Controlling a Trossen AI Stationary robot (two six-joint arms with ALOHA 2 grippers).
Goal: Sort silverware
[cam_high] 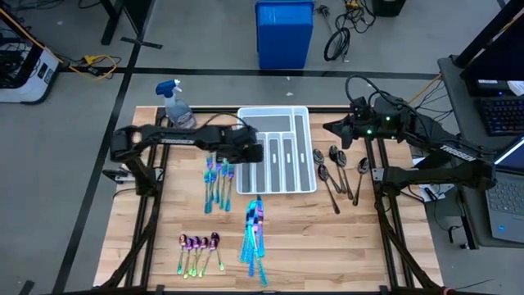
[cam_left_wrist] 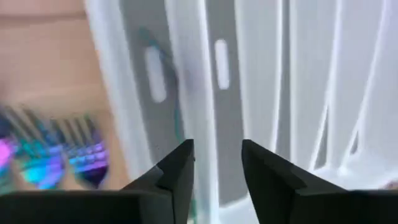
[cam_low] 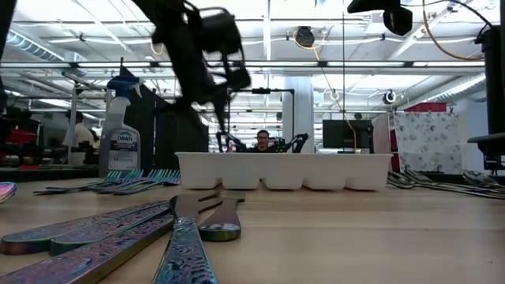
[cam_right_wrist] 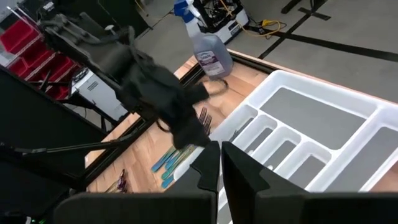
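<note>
Pincer, left: the left pincer (cam_left_wrist: 216, 167) hangs above the tray's leftmost long slot, fingers parted with nothing between them; it reads as released.
Slot below: a slim teal shape lies along that slot, likely a fork (cam_left_wrist: 178, 118), though blur keeps me from being sure.
Tray: the white compartmented tray (cam_high: 274, 115) sits at the table's far middle; every place below is given from it.
Forks: the remaining blue-teal forks (cam_high: 217, 182) lie in a row just left of the tray, tines toward the far edge.
Knives: iridescent blue knives (cam_high: 254, 233) are bundled on the near side of the tray, almost touching it.
Small spoons: rainbow-purple spoons (cam_high: 199, 248) lie near-left of the tray, beyond the forks.
Dark spoons: gunmetal spoons (cam_high: 336, 176) fan out just right of the tray.
Pincer, right: the right pincer (cam_right_wrist: 221, 162) waits clenched and empty to the right of the tray, above the dark spoons.
Doing it well: lift straight up clear of the tray wall before swinging left, then descend on one fork handle only, away from its neighbours' tines.
Risk: a sideways exit could nudge the tray or the spray bottle (cam_high: 175, 102) far-left of it.
</note>
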